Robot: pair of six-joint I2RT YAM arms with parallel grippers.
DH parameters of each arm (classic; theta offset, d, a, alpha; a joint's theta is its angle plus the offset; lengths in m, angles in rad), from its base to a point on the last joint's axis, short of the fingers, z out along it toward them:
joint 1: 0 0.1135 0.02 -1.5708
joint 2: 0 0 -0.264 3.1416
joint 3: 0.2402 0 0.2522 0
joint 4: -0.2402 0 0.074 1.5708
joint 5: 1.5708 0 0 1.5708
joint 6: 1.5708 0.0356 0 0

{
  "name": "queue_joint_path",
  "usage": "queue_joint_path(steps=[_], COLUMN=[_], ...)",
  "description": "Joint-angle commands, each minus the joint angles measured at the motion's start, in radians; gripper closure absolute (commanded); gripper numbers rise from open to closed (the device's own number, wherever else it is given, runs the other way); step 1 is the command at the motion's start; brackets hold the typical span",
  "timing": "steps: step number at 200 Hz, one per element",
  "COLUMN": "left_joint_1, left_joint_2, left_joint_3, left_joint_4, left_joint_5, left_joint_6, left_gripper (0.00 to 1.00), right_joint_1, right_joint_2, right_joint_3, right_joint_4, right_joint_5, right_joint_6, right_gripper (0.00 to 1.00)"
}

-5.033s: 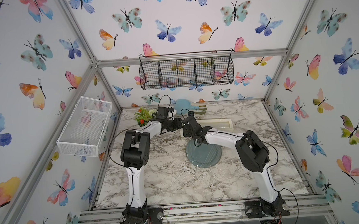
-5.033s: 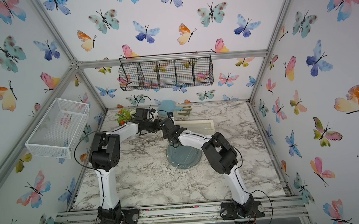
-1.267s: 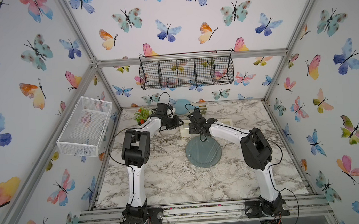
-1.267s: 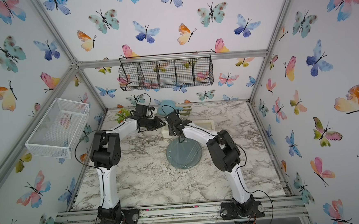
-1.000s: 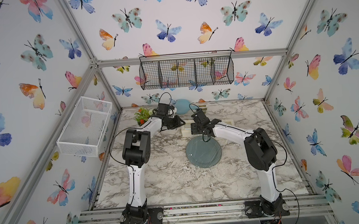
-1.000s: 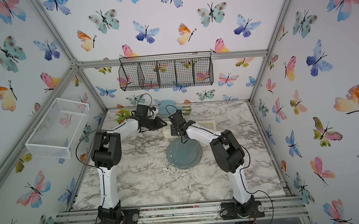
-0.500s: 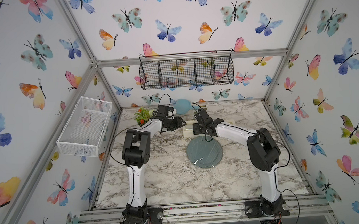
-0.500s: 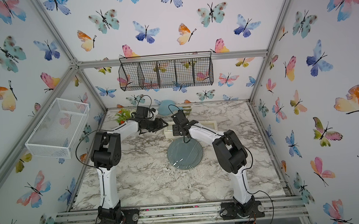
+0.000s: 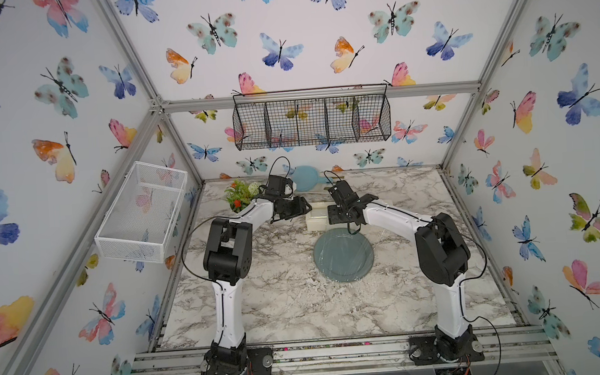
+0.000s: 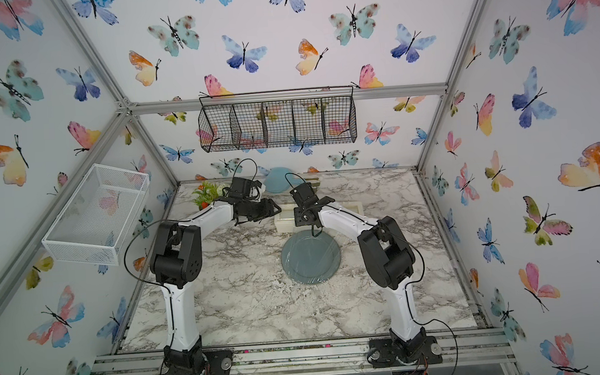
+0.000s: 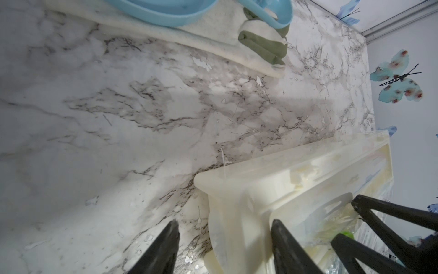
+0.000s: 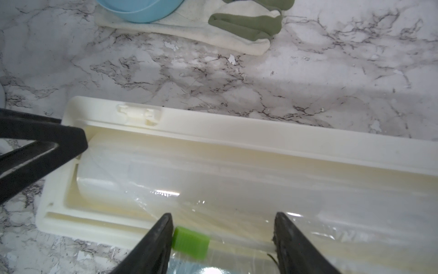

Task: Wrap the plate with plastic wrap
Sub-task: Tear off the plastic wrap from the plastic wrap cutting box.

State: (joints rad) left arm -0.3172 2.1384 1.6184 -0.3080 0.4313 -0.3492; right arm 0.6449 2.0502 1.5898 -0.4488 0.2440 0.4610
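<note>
Cream-white rectangular dispenser box [image 12: 237, 135] now has both arms at it: right fingers [image 12: 161, 232], spread, have left the round grey-blue plate [image 9: 343, 255]; left fingers [image 11: 169, 239] straddle the box's end, released.

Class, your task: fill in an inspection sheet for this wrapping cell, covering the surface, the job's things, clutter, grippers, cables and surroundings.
Surface: marble-look tabletop, chipped in spots.
Job's things: plate lies flat under glinting plastic wrap; dispenser box behind it, open, roll showing, green slider at its front edge.
Clutter: light-blue board, cloth and plant along the back.
Grippers: left gripper open, straddling the box's end; right gripper open over the wrap, beside the slider.
Cables: black cables loop off both arms; one dangles by the plate's far rim.
Surroundings: butterfly walls, black wire basket, white mesh basket.
</note>
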Motion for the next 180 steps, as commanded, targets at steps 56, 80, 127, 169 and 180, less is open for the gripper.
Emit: queue_joint_path(steps=[56, 80, 127, 169, 180], left_joint_1=[0.008, 0.013, 0.017, 0.018, 0.019], left_joint_2=[0.131, 0.133, 0.133, 0.139, 0.140], left_joint_3=[0.025, 0.029, 0.034, 0.037, 0.038], left_joint_4=[-0.257, -0.260, -0.265, -0.269, -0.270], left_joint_5=[-0.232, -0.229, -0.224, -0.223, -0.223], left_joint_6=[0.070, 0.070, 0.070, 0.072, 0.072], left_gripper=[0.67, 0.69, 0.70, 0.72, 0.72], right_joint_1=[-0.046, -0.067, -0.110, -0.144, -0.155], right_joint_2=[0.021, 0.000, -0.035, -0.060, -0.065], right_joint_3=[-0.117, -0.149, -0.203, -0.230, -0.234], right_joint_4=[-0.173, -0.160, -0.150, -0.149, -0.152], right_joint_5=[0.128, 0.120, 0.104, 0.106, 0.109], right_joint_6=[-0.033, -0.041, -0.062, -0.083, -0.088], right_gripper=[0.31, 0.30, 0.30, 0.29, 0.29])
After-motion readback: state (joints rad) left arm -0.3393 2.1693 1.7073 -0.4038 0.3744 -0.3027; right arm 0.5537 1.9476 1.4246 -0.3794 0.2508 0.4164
